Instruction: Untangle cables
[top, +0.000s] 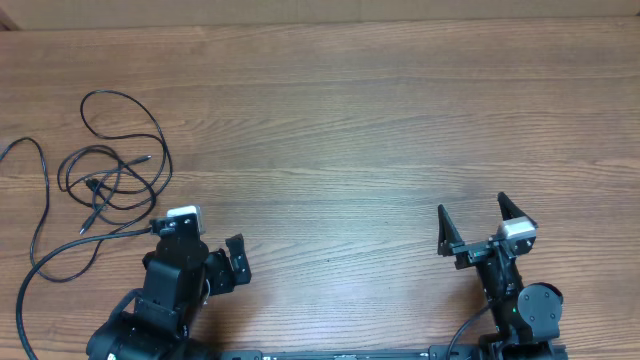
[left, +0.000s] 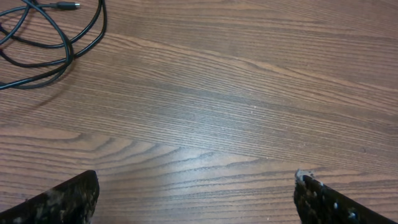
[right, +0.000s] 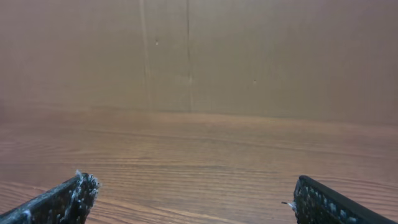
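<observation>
Cables (top: 110, 180), thin & black, lie in loose tangled loops at upper left of overhead view, on wood table (top: 350, 120). L gripper (top: 236, 262) sits lower left, R gripper (top: 472, 222) lower right; both w/ fingers spread, holding nothing.

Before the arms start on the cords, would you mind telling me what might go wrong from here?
The cords cross in several loops, so pulling one strand may tighten the tangle.
They are thin and lie flat on the table, so the open left gripper might miss them.
The right gripper is far across the table; reaching over, it may crowd the left gripper.
</observation>
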